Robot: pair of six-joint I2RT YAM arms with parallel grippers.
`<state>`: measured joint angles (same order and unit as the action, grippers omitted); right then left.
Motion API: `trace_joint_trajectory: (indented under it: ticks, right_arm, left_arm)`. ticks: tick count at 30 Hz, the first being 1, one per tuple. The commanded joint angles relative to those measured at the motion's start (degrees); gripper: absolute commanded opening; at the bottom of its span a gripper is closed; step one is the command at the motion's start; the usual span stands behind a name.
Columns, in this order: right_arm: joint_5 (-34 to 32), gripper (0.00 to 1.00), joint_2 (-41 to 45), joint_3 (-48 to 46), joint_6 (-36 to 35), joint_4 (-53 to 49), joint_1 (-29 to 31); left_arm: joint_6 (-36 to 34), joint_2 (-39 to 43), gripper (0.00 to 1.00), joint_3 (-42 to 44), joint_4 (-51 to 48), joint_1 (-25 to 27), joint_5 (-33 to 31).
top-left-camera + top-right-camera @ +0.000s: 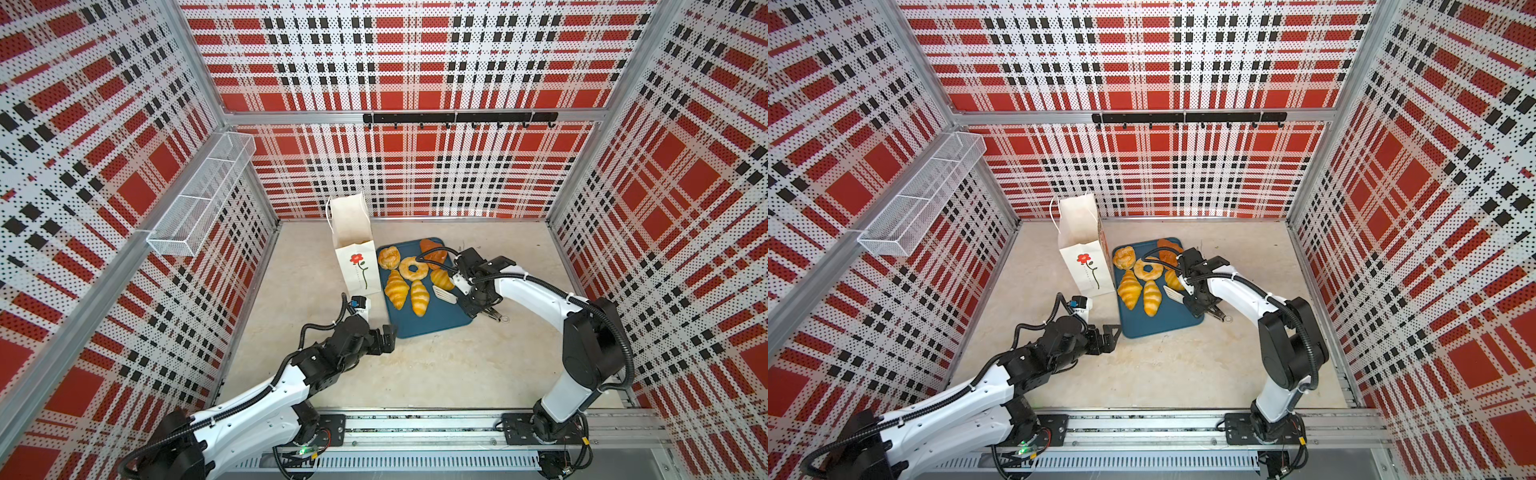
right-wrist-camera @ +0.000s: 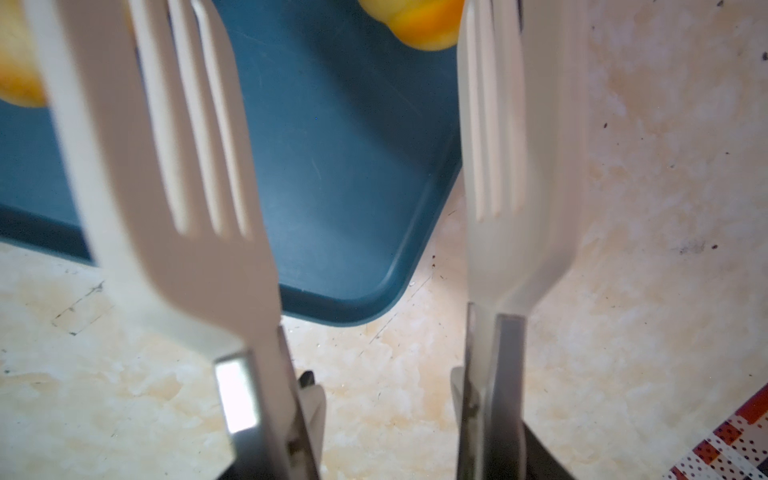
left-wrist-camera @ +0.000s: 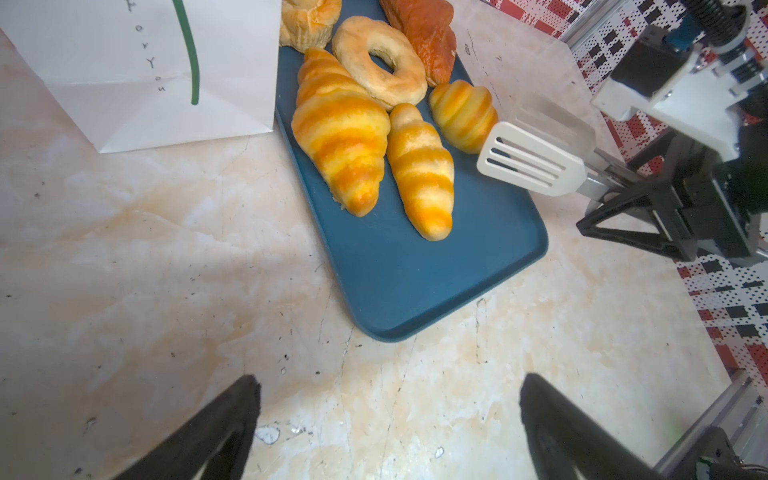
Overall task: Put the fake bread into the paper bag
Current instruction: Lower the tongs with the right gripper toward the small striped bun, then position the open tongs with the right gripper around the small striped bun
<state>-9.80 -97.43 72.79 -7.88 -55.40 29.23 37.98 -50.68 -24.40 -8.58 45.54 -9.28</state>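
Note:
Several pieces of fake bread lie on a blue tray: croissants, a ring doughnut, a bun and a darker piece. The white paper bag with its red flower stands upright and open against the tray's left side. My left gripper hovers open and empty over the table at the tray's near left corner. My right gripper is shut on white slotted tongs. Their blades stand apart over the tray's right side, beside a small croissant.
A white mesh basket hangs on the left wall. A black hook rail runs along the back wall. The arms' base rail lines the table's front edge. Plaid walls enclose three sides.

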Motion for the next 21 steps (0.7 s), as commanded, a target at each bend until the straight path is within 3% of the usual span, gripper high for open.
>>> trace_joint_trajectory:
  ticks: [1, 21]
  right_arm:
    - [-3.06, 0.59, 0.86, 0.93, 0.41, 0.34, 0.27]
    - [-6.28, 0.60, -6.55, 5.60, -3.36, 2.34, 0.25]
  left_arm:
    - [0.49, 0.00, 0.99, 0.67, 0.60, 0.46, -0.66]
    - [-0.08, -1.72, 0.99, -0.32, 0.15, 0.89, -0.90]
